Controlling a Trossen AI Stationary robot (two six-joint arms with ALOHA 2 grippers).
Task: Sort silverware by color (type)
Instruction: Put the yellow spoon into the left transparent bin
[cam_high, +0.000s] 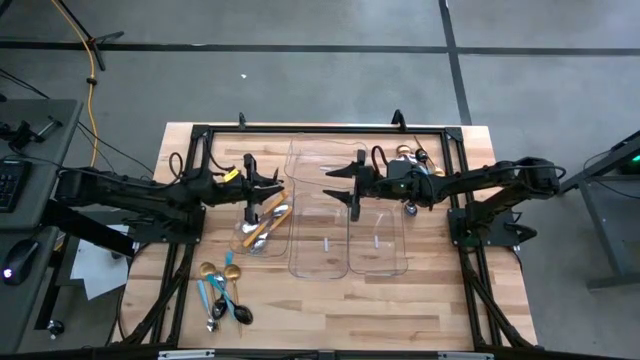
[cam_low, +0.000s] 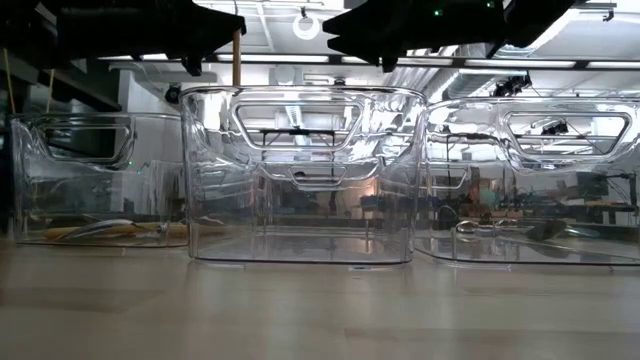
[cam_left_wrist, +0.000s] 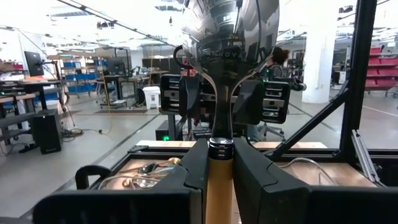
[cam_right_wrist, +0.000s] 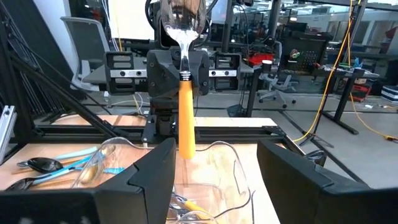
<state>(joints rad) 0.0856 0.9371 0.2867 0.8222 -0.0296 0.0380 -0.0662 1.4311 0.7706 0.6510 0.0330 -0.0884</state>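
Table (cam_high: 330, 300): wood top, fills centre of the high view. Three clear trays (cam_high: 318, 215) in a row, centre frame. Left tray holds several orange-handled pieces (cam_high: 262, 225); exact count not readable.

Left gripper (cam_high: 262, 185) sits over the left tray, jaws nearly closed on an orange-handled spoon (cam_left_wrist: 221, 81). Left wrist view shows the handle pinched between both fingers (cam_left_wrist: 194, 165), bowl up; high view shows only a thin vertical sliver of this spoon. Right wrist view shows the same spoon upright from the far side.

Right gripper (cam_high: 345, 185) is over the middle tray, jaws part open, holding nothing.

Loose cutlery (cam_high: 222, 295), lower left of high view: about five pieces, gold, light-blue and dark-teal. Low view shows none of these.
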